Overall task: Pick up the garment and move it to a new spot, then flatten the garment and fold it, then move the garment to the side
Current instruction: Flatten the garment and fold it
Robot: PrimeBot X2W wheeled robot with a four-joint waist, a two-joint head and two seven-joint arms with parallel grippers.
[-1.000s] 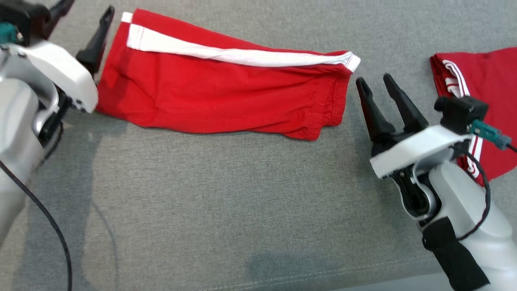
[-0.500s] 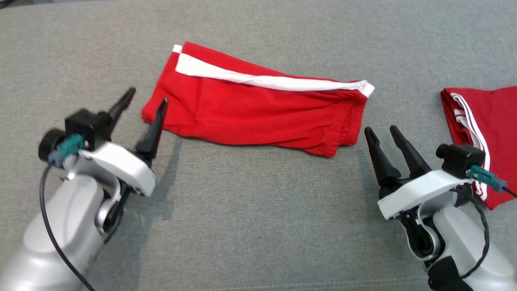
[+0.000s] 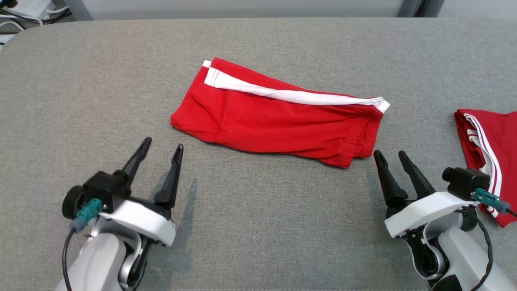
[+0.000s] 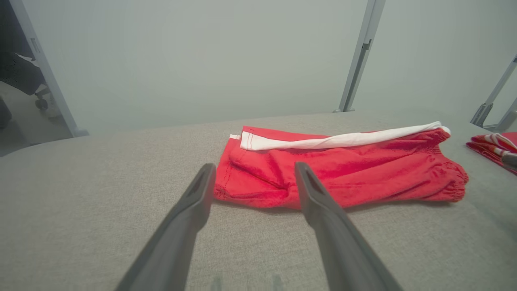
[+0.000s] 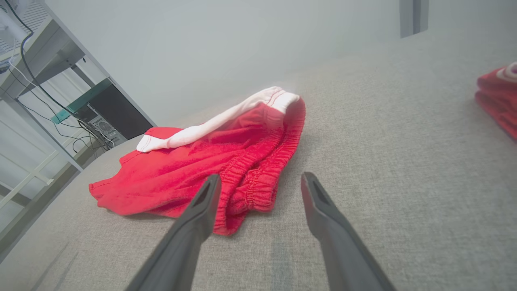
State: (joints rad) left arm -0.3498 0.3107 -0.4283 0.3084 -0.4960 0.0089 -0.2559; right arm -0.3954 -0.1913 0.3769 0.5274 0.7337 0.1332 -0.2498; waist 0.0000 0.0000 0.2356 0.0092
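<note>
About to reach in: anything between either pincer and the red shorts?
Nothing visible. Bare grey surface separates the left pincer from the red shorts, and likewise the right pincer. Both pincers stand open.

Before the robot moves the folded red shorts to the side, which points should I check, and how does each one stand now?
1. Left gripper open and empty: ok.
2. Right gripper open and empty: ok.
3. Red shorts with a white side stripe lie folded on the grey fabric table: ok.
4. Both grippers apart from the shorts, nothing snagged: ok.
5. Bare table between the shorts and the second red garment with white stripes at the right: ok.
6. Lower layer of the shorts evenly aligned under the top one: cannot tell.
</note>
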